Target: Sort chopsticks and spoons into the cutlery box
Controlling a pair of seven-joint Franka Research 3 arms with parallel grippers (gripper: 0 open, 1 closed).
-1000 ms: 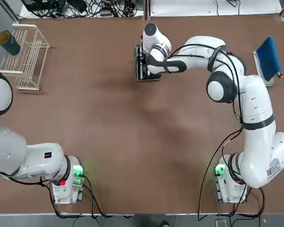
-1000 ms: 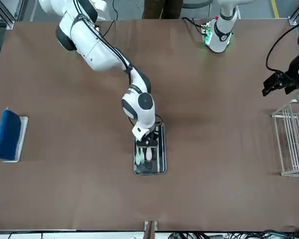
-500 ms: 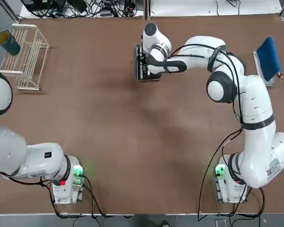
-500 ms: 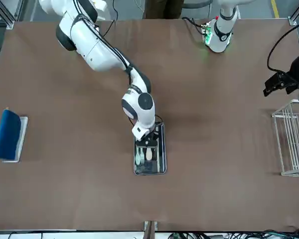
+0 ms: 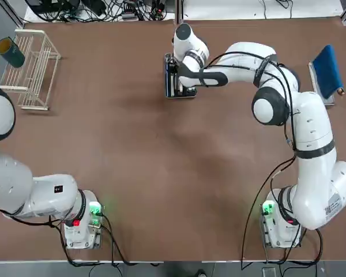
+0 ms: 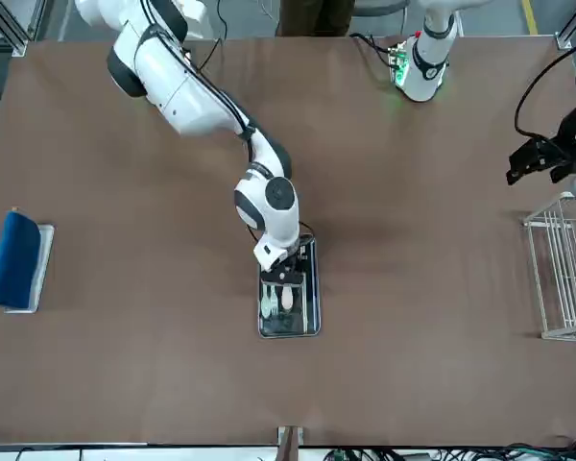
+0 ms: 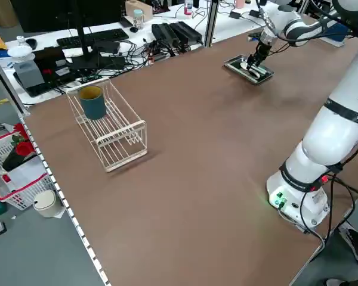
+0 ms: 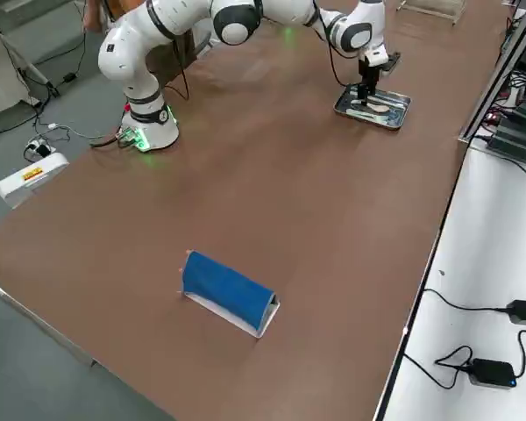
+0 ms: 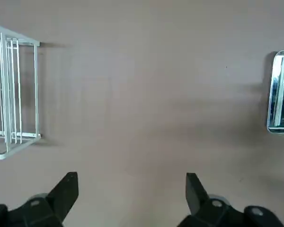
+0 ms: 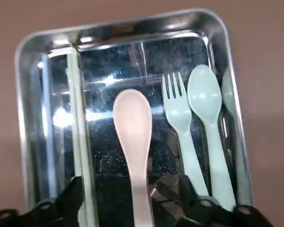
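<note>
- Silver-coloured metal, the cutlery box (image 6: 312, 327) lies flat on the desk (image 5: 127, 138), near 12 o'clock in the top view, its long axis running from 12 to 6.
- Pale chopsticks (image 10: 80, 137) lie side by side inside the box along one long wall, their axis close to that wall's line; in the front view they too run 12 to 6.
- Pinkish white, one spoon (image 10: 132, 127) lies next to the chopsticks; its bowl points to about 6 o'clock in the front view, its handle back under the right arm.
- Pale green, the fork (image 10: 180, 118) and the other spoon (image 10: 208, 104) lie close beside each other near the opposite long wall, tines and bowl also pointing about 6 in the front view.
- The right pincer (image 10: 131, 182) is over the handle end of the box, released: its fingers stand apart with the pinkish spoon's handle showing between them, unclamped.
- The left pincer (image 9: 132, 182) is released too, fingers wide apart and holding nothing; it hangs near the rack.
- The white wire rack (image 5: 32, 69) stands at 10 o'clock in the top view, its long axis about 12 to 6, with a dark green cup (image 5: 11, 53) tilted in it.
- A blue cover (image 5: 328, 69) on a white base sits at 2 o'clock.
</note>
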